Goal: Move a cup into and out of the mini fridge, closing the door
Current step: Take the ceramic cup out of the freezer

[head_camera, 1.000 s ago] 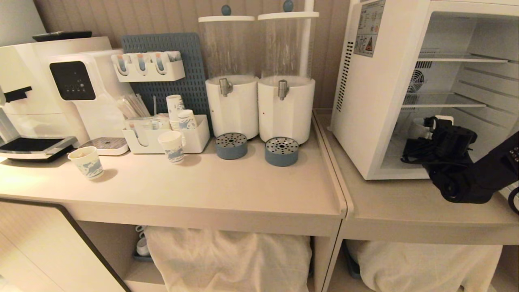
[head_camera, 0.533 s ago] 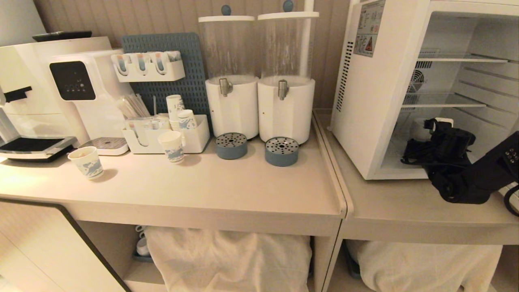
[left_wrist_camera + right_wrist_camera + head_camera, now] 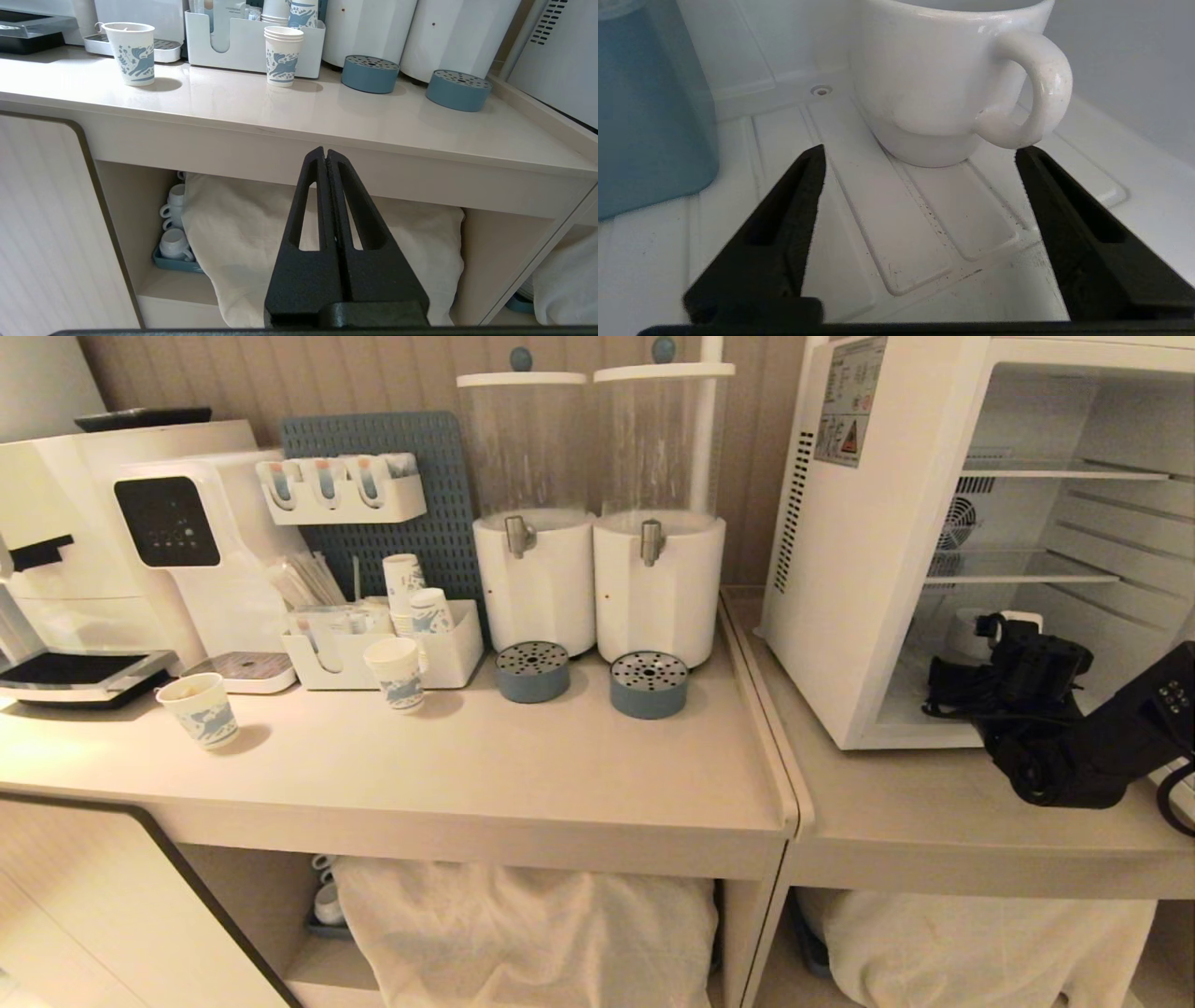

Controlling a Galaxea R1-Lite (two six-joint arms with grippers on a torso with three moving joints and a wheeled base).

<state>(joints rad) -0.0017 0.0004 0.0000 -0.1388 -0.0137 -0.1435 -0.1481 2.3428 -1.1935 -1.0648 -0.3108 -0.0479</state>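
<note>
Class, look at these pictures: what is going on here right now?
The robot's right claw reaches into the open mini fridge, fingers spread, just short of the white cup standing upright on the fridge floor. It holds nothing. The left claw is shut and parked below the counter edge.

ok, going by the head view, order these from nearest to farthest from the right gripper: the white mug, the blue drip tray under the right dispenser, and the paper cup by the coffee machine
1. White mug: just beyond the open right gripper, on the floor of the mini fridge.
2. Blue drip tray: mid-counter, left of the fridge.
3. Paper cup: far left, by the coffee machine.
</note>
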